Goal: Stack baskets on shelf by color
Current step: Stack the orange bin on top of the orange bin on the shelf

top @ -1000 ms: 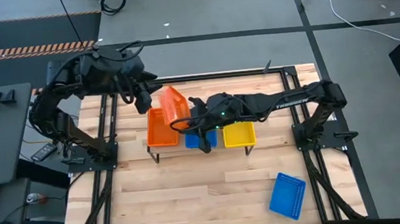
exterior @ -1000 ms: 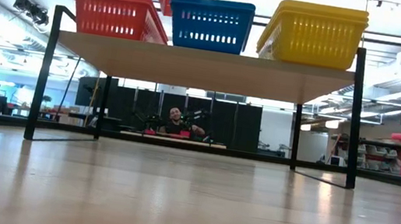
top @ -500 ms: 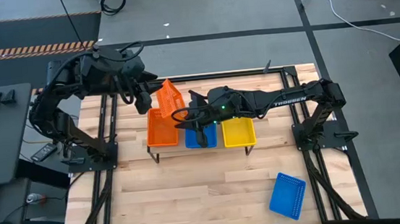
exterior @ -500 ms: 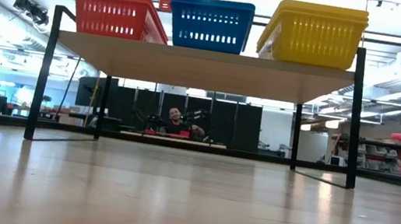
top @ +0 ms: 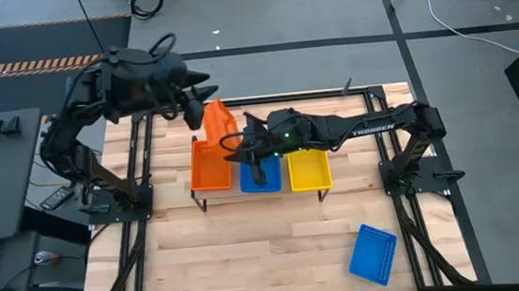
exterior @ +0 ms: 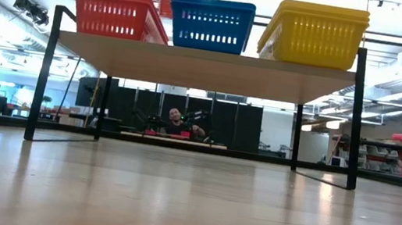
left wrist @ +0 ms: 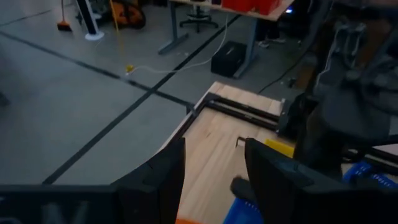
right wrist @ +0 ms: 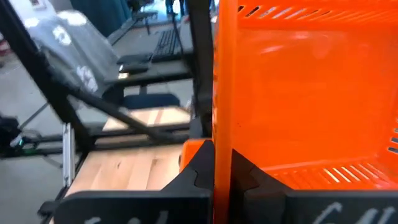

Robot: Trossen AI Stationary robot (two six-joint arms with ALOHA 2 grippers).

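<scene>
The left gripper (top: 199, 82) let go, fingers spread, and backed toward the top of the frame, leaving the tilted orange mesh plastic basket (top: 219, 127) at frame centre, above the shelf's orange stack (top: 210, 167), pinched by the right gripper (top: 238, 144), so the hand-over looked done

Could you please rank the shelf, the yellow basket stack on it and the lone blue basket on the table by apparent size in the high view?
1. The shelf: spans three basket stacks, though mostly covered by them.
2 and 3. The lone blue basket and the yellow basket stack look about alike; I would not rank them.
</scene>
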